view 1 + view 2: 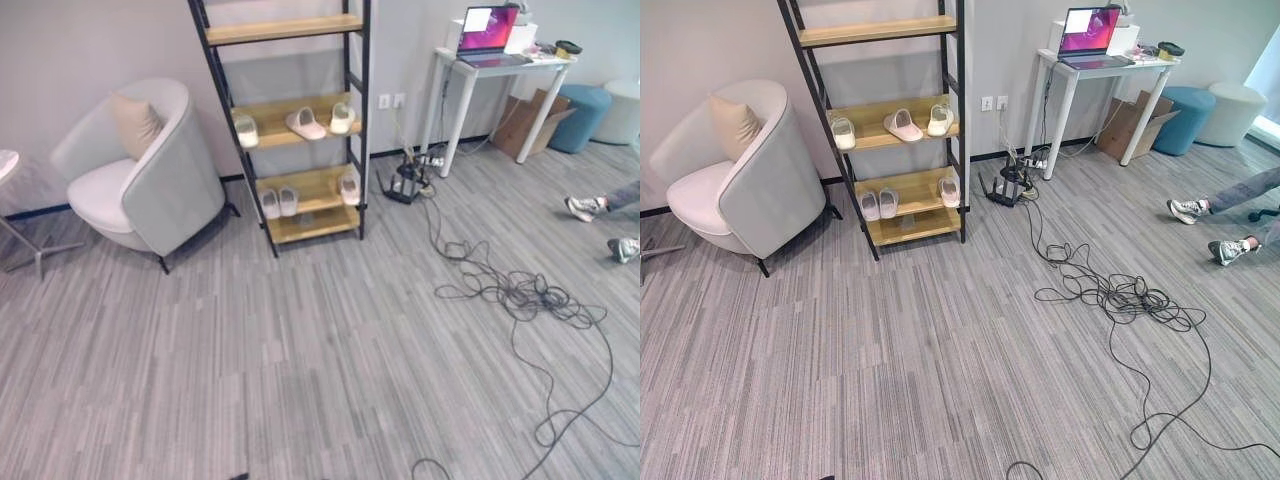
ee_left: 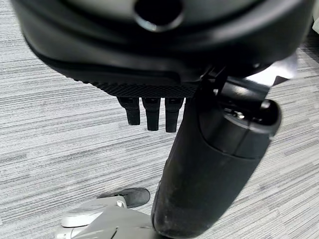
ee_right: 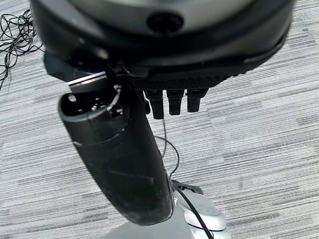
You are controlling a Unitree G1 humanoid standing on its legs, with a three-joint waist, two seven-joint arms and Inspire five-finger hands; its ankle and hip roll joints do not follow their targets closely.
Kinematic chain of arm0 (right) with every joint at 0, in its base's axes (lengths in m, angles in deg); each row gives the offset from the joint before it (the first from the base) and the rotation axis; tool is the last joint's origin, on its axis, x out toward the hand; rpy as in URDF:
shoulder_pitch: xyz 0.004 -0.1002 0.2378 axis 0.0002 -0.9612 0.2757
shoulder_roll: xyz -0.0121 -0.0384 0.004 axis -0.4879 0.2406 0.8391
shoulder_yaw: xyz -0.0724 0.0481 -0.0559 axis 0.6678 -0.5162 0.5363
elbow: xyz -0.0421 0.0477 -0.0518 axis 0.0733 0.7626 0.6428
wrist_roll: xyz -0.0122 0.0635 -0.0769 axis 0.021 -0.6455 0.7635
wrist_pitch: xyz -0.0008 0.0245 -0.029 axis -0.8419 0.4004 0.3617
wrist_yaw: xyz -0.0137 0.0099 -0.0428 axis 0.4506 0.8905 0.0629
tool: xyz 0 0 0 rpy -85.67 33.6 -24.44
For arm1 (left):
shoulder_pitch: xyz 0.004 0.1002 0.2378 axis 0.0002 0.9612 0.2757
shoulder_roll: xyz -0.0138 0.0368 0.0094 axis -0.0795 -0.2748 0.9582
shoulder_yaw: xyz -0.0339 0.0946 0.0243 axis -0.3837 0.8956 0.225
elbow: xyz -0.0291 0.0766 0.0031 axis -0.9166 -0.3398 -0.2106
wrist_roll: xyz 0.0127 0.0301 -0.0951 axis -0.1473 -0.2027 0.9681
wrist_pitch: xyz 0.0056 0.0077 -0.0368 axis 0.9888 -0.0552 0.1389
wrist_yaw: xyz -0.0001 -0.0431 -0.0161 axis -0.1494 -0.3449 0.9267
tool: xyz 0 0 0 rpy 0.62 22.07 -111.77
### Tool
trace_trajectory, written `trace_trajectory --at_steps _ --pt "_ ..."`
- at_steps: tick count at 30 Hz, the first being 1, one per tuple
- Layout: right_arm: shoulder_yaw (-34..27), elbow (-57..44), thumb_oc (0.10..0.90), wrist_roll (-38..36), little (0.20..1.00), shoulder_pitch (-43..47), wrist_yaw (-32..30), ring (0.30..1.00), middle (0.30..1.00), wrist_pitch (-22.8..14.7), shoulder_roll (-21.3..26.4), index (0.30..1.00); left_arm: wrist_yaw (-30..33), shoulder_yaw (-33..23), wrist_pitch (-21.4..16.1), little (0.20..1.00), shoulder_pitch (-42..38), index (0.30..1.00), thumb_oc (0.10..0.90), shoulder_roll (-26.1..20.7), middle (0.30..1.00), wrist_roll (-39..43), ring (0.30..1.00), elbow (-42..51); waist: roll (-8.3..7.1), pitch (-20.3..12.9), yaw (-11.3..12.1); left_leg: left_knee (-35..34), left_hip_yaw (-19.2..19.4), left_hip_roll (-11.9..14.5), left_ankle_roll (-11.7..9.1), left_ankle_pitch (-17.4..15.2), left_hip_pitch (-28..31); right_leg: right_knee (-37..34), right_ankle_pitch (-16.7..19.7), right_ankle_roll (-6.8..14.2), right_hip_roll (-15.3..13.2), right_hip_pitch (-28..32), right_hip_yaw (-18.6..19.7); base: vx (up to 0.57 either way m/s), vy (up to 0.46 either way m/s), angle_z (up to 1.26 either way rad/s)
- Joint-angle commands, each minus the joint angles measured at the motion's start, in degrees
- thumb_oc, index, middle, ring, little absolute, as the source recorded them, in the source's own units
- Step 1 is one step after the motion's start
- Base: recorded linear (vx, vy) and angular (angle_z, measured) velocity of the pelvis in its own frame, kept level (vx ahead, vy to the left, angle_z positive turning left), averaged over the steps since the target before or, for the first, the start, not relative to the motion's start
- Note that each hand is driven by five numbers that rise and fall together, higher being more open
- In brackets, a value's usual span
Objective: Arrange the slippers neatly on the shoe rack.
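- The shoe rack [image 1: 300,130], a black frame with wooden shelves, leans against the far wall, just beside a pale armchair [image 1: 140,170] that holds a tan cushion [image 1: 135,122].
- On the upper slipper shelf I see 3 pale slippers: one at the left end [image 1: 246,130], one lying at an angle in the middle [image 1: 306,123], one at the right end [image 1: 342,117].
- On the shelf below, a pair of slippers [image 1: 279,202] sits side by side near the left, and a single slipper [image 1: 349,187] sits at the right end.
- The top shelf and the bottom shelf are bare wood.
- The left hand [image 2: 159,89] hangs over the grey striped carpet [image 1: 300,360], fingers straight and apart from the thumb, holding nothing.
- The right hand [image 3: 174,89] hangs the same way, fingers straight, thumb out, empty.
- To the right, a white table [image 1: 500,70] carries an open laptop [image 1: 488,32]; a tangle of black cables [image 1: 520,295] lies loose on the carpet.
- A person's shoes [image 1: 600,225] show at the right edge.
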Motion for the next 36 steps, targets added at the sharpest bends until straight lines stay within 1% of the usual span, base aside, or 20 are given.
trace_trajectory --at_steps 1,14,19,21,22,23,24,25,26,27,28,29,30,31,32,33,34,36 --pt "1.24 2.22 0.800 1.61 0.900 3.22 -0.44 0.900 0.900 -0.08 2.28 0.900 0.17 0.25 -0.96 0.900 -4.04 0.900 0.800 1.17 0.900 -2.65 0.900 -2.85 0.79 0.04 0.09 -0.33 -0.71 1.50 -2.40 -4.71 3.19 0.43 -2.60 3.28 -0.47 -0.42 -2.53 0.00 0.000 0.00" --pt "1.59 2.60 0.800 2.04 0.900 3.13 0.37 0.900 0.900 0.38 2.35 0.900 -0.84 0.09 -1.00 0.900 -3.66 0.900 0.800 1.63 0.900 -0.76 0.900 -2.40 0.98 1.02 0.17 -0.33 -1.01 1.77 -2.66 -4.73 2.99 0.43 -2.94 2.85 -0.20 -0.54 -2.89 0.02 -0.012 0.01" --pt "2.12 2.00 0.800 2.25 0.900 3.71 0.40 0.900 0.900 0.36 2.50 0.900 -1.15 0.49 -0.76 0.900 -3.67 0.900 0.800 1.60 0.900 -0.38 0.900 -2.15 0.89 2.07 0.59 -0.33 -1.62 2.30 -2.83 -4.49 3.10 0.76 -3.39 2.35 0.20 -0.48 -3.07 0.05 -0.060 0.05" --pt "2.57 1.55 0.800 2.42 0.900 4.24 0.33 0.900 0.900 0.19 2.70 0.900 -1.12 0.57 -0.67 0.900 -3.90 0.900 0.800 1.49 0.900 0.05 0.900 -1.85 0.81 2.90 0.85 1.60 -1.81 2.79 -2.94 -4.99 2.12 2.30 -4.06 1.88 0.25 -1.28 -2.91 0.00 -0.068 0.10" --pt "2.91 1.17 0.800 2.49 0.900 4.79 0.26 0.900 0.900 0.07 2.84 0.900 -1.06 0.76 -0.71 0.900 -4.15 0.900 0.800 1.37 0.900 0.35 0.900 -1.56 0.68 3.60 1.02 3.70 -1.99 2.92 -3.07 -5.50 0.88 3.34 -4.49 1.55 0.29 -1.98 -2.88 -0.02 -0.144 0.06" --pt "3.55 0.65 0.800 2.86 0.900 5.47 0.31 0.900 0.900 -0.04 2.94 0.900 -1.12 1.01 -0.69 0.900 -4.47 0.900 0.800 1.27 0.900 0.68 0.900 -1.13 0.31 4.78 1.43 10.15 -2.13 2.99 -3.59 -7.00 -2.55 5.58 -5.80 0.60 0.29 -3.22 -2.78 -0.02 -0.161 0.05" --pt "3.56 0.38 0.800 2.73 0.900 5.62 0.39 0.900 0.900 -0.08 3.03 0.900 -1.12 1.23 -0.66 0.900 -4.60 0.900 0.800 1.25 0.900 0.72 0.900 -0.75 0.05 5.56 1.79 13.68 -1.76 2.72 -3.87 -7.36 -4.21 6.19 -6.33 0.16 0.21 -3.16 -2.79 0.01 -0.183 0.05" --pt "3.50 0.20 0.800 2.77 0.900 5.67 0.41 0.900 0.900 -0.26 3.11 0.900 -1.07 1.58 -0.71 0.900 -4.87 0.900 0.800 1.36 0.900 0.56 0.900 -0.42 -0.16 6.47 1.90 18.85 -0.77 3.23 -4.38 -6.14 -7.17 6.83 -6.88 -0.39 0.12 -2.91 -3.17 0.03 -0.142 0.13" --pt "3.29 0.09 0.800 2.69 0.900 5.67 0.30 0.900 0.900 -0.23 3.28 0.900 -1.03 1.91 -0.74 0.900 -5.06 0.900 0.800 1.43 0.900 0.48 0.900 0.18 -0.19 7.28 1.74 25.17 0.68 4.71 -4.98 -3.48 -10.96 7.35 -7.33 -1.06 0.18 -2.75 -3.83 0.11 -0.220 0.54" --pt "3.61 0.52 0.800 3.02 0.900 5.48 0.09 0.900 0.900 0.27 3.51 0.900 -0.75 2.56 -0.63 0.900 -4.96 0.900 0.800 1.32 0.900 -0.06 0.900 1.43 -0.82 8.69 1.98 34.95 4.67 7.68 -4.70 -0.50 -15.28 7.97 -8.13 -2.37 0.19 -1.68 -5.00 0.14 -0.211 0.63" --pt "3.79 0.89 0.800 3.15 0.900 5.30 0.13 0.900 0.900 0.62 3.66 0.900 -0.66 2.94 -0.71 0.900 -4.82 0.900 0.800 1.16 0.900 -0.36 0.900 1.70 -1.14 9.26 2.24 37.05 6.12 8.32 -4.46 -0.52 -17.00 8.00 -8.73 -2.59 0.05 -0.97 -5.42 0.20 -0.183 0.60" --pt "3.89 1.31 0.800 3.18 0.900 5.33 0.10 0.900 0.900 0.77 3.76 0.900 -0.69 3.20 -0.78 0.900 -4.86 0.900 0.800 1.22 0.900 -0.43 0.900 1.74 -0.90 9.72 2.52 37.03 7.49 8.67 -4.35 -1.59 -18.55 7.85 -9.49 -2.47 0.25 -0.11 -5.90 0.35 -0.028 0.28" --pt "3.55 1.74 0.800 2.75 0.900 5.06 0.22 0.900 0.900 1.06 3.86 0.900 -1.10 3.23 -0.57 0.900 -4.16 0.900 0.800 1.53 0.900 -0.91 0.900 1.59 -1.01 9.19 3.36 30.88 10.76 7.48 -3.16 -4.43 -20.66 6.88 -10.62 -1.31 0.03 1.96 -6.66 0.46 0.060 0.31" --pt "3.09 1.98 0.800 2.20 0.900 4.91 0.26 0.900 0.900 1.04 3.80 0.900 -1.30 3.20 -0.38 0.900 -3.52 0.900 0.800 1.84 0.900 -1.71 0.900 0.97 -0.92 8.61 3.88 25.86 12.01 6.84 -2.91 -3.47 -20.92 6.12 -11.01 -0.52 0.22 3.50 -6.60 0.55 0.115 0.30" --pt "2.92 2.17 0.800 2.05 0.900 4.79 0.36 0.900 0.900 1.04 3.69 0.900 -1.59 3.13 -0.12 0.900 -3.03 0.900 0.800 1.99 0.900 -2.45 0.900 0.42 -0.74 8.00 4.36 20.83 12.72 6.01 -3.11 -1.56 -20.92 5.58 -11.44 0.03 0.47 4.81 -6.42 0.32 0.084 0.26" --pt "2.92 2.16 0.800 2.05 0.900 4.78 0.36 0.900 0.900 1.04 3.69 0.900 -1.59 3.14 -0.12 0.900 -3.02 0.900 0.800 1.98 0.900 -2.46 0.900 0.42 -0.83 8.05 4.38 20.59 12.79 5.90 -3.09 -1.45 -20.73 5.56 -11.45 0.06 0.37 4.88 -6.41 0.35 0.094 0.09" --pt "2.81 2.41 0.800 1.77 0.900 4.60 0.30 0.900 0.900 0.94 3.50 0.900 -1.72 3.03 0.12 0.900 -2.52 0.900 0.800 2.05 0.900 -3.36 0.900 -0.58 -0.69 7.35 4.95 14.81 13.41 4.83 -3.59 1.18 -21.16 4.74 -12.03 0.63 0.73 6.76 -6.11 0.36 0.094 0.02" --pt "2.36 2.58 0.800 1.68 0.900 4.47 0.35 0.900 0.900 1.00 3.13 0.900 -1.91 2.74 0.27 0.900 -2.36 0.900 0.800 1.89 0.900 -3.80 0.900 -1.88 -1.25 6.77 6.06 9.53 13.39 3.76 -4.02 2.47 -22.76 4.36 -13.02 1.37 0.54 9.21 -5.17 0.50 0.142 -0.18"
